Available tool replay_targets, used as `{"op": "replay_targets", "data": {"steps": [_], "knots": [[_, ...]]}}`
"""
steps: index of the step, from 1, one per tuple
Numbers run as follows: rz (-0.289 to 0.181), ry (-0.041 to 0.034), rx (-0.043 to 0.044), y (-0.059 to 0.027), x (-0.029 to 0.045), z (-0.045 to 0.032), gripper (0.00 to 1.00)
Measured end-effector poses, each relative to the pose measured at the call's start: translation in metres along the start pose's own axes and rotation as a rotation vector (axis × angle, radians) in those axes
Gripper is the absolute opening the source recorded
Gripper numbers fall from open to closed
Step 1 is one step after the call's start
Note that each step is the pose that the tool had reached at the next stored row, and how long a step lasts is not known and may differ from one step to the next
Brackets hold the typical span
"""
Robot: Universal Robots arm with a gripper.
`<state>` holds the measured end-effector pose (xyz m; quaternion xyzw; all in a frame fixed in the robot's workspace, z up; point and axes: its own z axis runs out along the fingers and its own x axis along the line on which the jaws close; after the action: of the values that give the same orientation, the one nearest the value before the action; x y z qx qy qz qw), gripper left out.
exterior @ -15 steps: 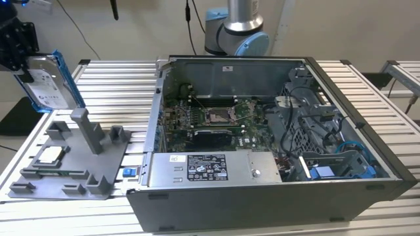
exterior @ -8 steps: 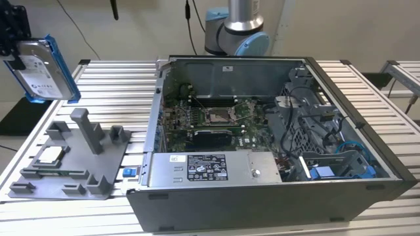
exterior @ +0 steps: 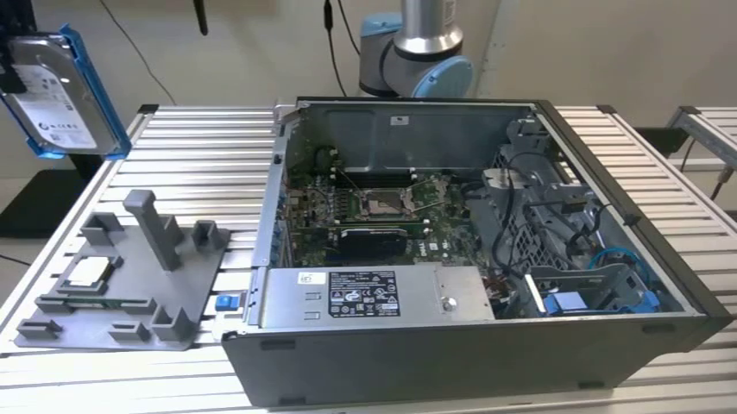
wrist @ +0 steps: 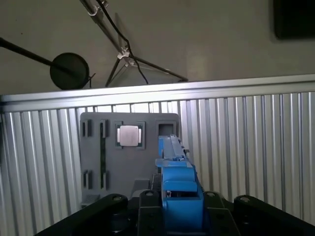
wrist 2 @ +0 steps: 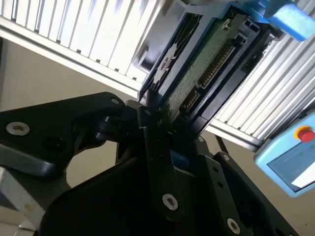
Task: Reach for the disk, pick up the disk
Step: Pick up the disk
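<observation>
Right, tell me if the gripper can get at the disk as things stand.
Yes, it seems so: the gripper is shut on the disk in the second wrist view, and the exterior view shows the disk held up clear of the table.

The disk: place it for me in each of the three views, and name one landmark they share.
Exterior view: the disk is raised at the exterior view's upper left corner.
Second wrist view: the disk, green circuit board showing, rises out of the shut gripper.
First wrist view: the disk edge-on, blue rail toward the camera, before the grey fixture tray, beside the square chip.
Shared landmark: the ribbed metal table.
</observation>
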<state>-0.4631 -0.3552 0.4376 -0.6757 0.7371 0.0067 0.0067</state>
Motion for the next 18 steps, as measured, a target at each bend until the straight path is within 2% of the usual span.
{"op": "replay_targets", "data": {"steps": [11,12,18], "knots": [[0.000,0.0001,-0.0010,0.0000,-0.0009,-0.0501,0.00],[0.000,0.0002,-0.0011,0.0000,-0.0010,-0.0523,0.00],[0.000,0.0001,-0.0010,0.0001,-0.0010,-0.0525,0.00]]}}
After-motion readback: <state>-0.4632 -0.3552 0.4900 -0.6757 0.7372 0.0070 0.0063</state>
